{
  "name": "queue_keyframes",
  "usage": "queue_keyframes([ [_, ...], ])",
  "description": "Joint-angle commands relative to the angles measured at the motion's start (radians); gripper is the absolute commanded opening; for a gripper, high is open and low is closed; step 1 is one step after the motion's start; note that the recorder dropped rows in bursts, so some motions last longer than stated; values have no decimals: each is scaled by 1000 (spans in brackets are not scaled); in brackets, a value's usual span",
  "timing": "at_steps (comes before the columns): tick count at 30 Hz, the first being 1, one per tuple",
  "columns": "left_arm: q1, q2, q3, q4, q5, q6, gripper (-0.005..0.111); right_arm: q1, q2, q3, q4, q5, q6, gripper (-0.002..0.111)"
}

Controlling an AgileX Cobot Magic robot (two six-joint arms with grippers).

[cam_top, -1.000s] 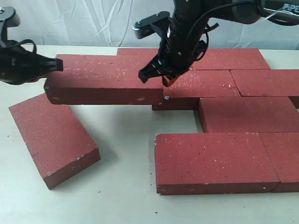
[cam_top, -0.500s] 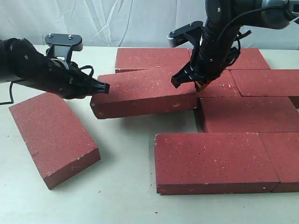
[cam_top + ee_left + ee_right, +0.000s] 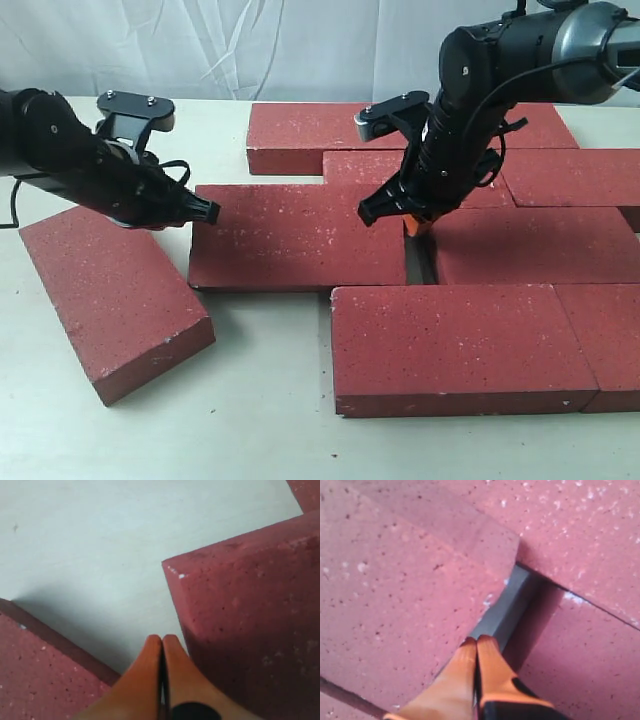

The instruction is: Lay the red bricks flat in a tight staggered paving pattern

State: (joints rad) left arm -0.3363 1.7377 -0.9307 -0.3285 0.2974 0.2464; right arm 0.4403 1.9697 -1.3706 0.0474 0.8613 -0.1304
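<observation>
The middle-row brick (image 3: 295,235) lies tilted, its back edge propped on the brick of the row behind. Its long axis runs from one gripper to the other, so each short end faces a pair of fingers. The left gripper (image 3: 207,211) is pinched shut on nothing, its tips pressed together just beside the brick's outer short end, near a corner; whether they touch that face, the wrist view does not settle. The right gripper (image 3: 416,224) is likewise clenched empty, and its tips dip into the gap (image 3: 507,607) between this brick's inner end and the neighbouring brick (image 3: 530,245) beyond them. That gap is what matters. From the left fingers the brick stretches away toward the right arm, so I judge the left arm the one placed to push it lengthwise and close the joint, once the right tips lift clear. The front-row brick (image 3: 460,345) sits close along part of the brick's long side. On the far side of the left fingers a loose brick (image 3: 115,300) lies skewed and apart from the pattern, not yet laid in.
</observation>
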Motion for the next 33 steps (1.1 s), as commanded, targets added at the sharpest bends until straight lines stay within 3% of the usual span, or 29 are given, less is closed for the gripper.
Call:
queue_keyframes([
  [1,8,3,-5,64,77,-3,0,1,-8,1,-17,71,-20,-1],
  [7,8,-30,-5,64,63,-3,0,-2,-19,-1,-123,81,-20,-1],
  [14,8,-114,-17,46,-124,-3,0,-2,-83,-1,-105,-201,-14,-1],
  [18,13,-11,-190,113,43,8,0,-10,-50,-41,-85,-228,-11,-1],
  [25,12,198,-437,95,171,8,0,-14,5,-92,-2,-207,-114,-1],
  [33,12,264,-462,84,286,8,0,-14,17,-92,32,-171,-131,-1],
])
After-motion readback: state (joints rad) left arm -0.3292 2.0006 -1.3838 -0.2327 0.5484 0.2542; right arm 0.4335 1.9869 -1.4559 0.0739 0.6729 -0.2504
